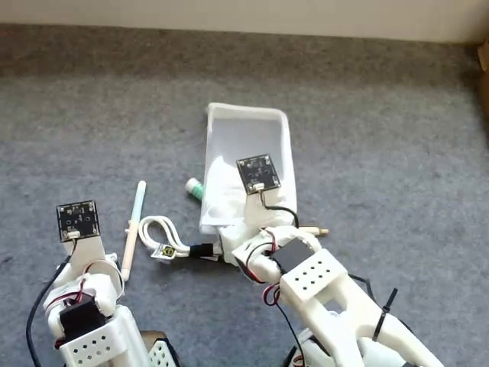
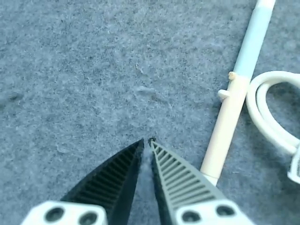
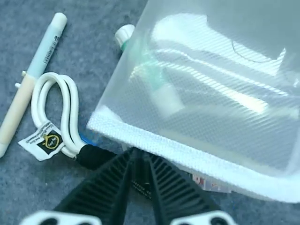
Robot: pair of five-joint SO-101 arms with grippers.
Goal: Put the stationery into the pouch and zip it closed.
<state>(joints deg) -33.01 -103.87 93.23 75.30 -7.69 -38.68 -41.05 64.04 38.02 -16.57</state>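
left gripper (image 2: pixel 147 143): jaws closed on nothing, over the carpet (image 2: pixel 70 70) just beside the pen (image 2: pixel 234 103). right gripper (image 3: pixel 139 153): jaws closed at the white hem of the pouch (image 3: pixel 220 93); i cannot tell whether the hem is pinched. the cable (image 3: pixel 61 108) lies between pen and pouch. a white-capped green tube pokes out at the pouch's side.

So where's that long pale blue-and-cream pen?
High view: the pen lies left of centre, between the left end effector and the looped white cable.
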